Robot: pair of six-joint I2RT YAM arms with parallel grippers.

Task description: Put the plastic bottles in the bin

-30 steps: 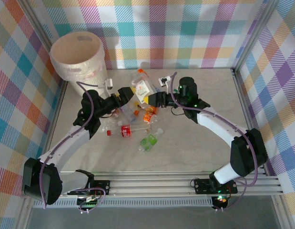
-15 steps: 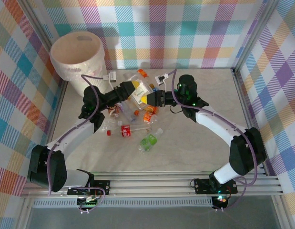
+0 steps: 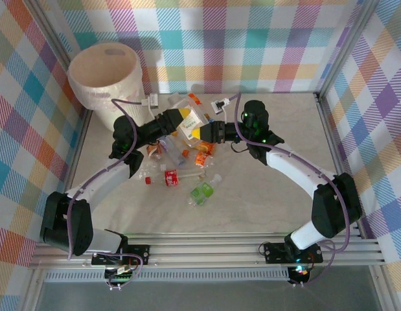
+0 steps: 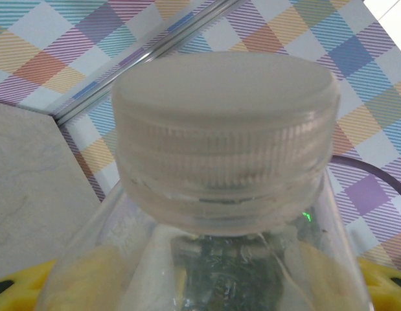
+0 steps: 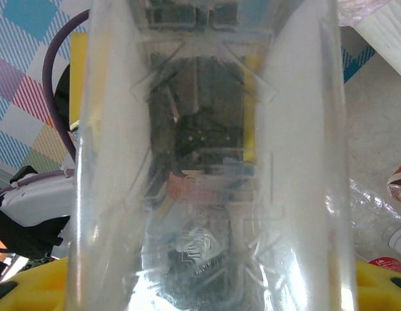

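Note:
A clear plastic bottle (image 3: 192, 121) with a white cap hangs above the table between both grippers. My left gripper (image 3: 179, 117) is shut on its cap end, and my right gripper (image 3: 201, 133) is shut on its other end. In the left wrist view the cap (image 4: 223, 129) looms large, with yellow fingers (image 4: 19, 282) at the bottom corners. The right wrist view looks through the bottle's clear body (image 5: 213, 162). More plastic bottles lie below: a red-labelled one (image 3: 169, 178), a green one (image 3: 201, 192), and orange-capped ones (image 3: 201, 157). The cream bin (image 3: 116, 107) stands at the back left.
Chequered walls close the table on three sides, with metal frame posts at the corners (image 3: 321, 110). The bin's liner folds over its rim (image 3: 77, 84), close behind the left arm. A metal rail (image 3: 219, 245) runs along the near edge.
The left gripper has moved right to the bottle that the right gripper holds up and has closed on its cap end. The right arm has shifted slightly left.

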